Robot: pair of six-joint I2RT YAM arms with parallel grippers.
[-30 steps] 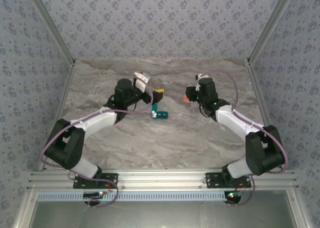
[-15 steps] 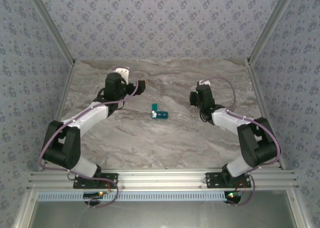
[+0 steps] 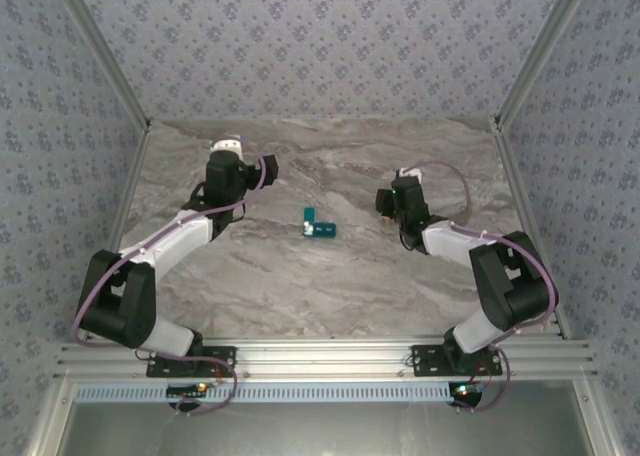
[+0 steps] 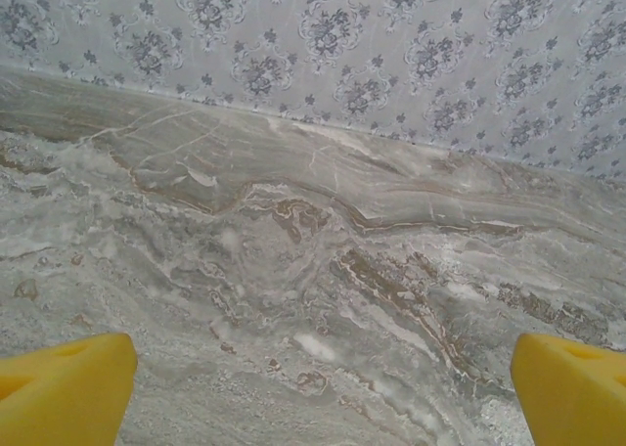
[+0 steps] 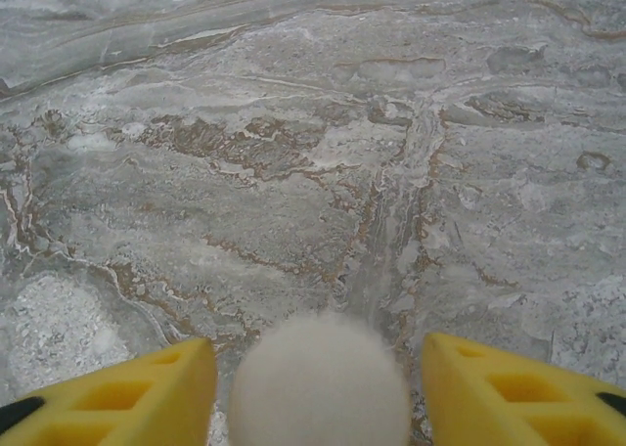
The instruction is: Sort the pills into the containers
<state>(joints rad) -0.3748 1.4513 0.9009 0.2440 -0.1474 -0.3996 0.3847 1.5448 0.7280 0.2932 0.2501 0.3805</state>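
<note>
The teal-blue container (image 3: 318,224) lies in the middle of the marble table, between the two arms. My left gripper (image 3: 268,167) is well to its left and further back. It is open (image 4: 323,392), with bare marble between its yellow fingertips (image 4: 64,392). My right gripper (image 3: 384,202) is low over the table to the right of the box. It is open (image 5: 318,363), and a round white cap (image 5: 319,387) stands between its yellow fingers (image 5: 147,392) with a narrow gap on each side. A bit of orange bottle (image 3: 378,200) shows under that gripper. White pills show in the left end of the box.
Patterned walls with metal corner posts (image 3: 125,86) close in the table on three sides. The back wall (image 4: 323,35) rises close ahead of the left gripper. Bare marble (image 3: 300,276) lies in front of the box.
The left arm swung left and back, away from the box. The right gripper came down to the table with the orange bottle and parted its jaws around the cap.
</note>
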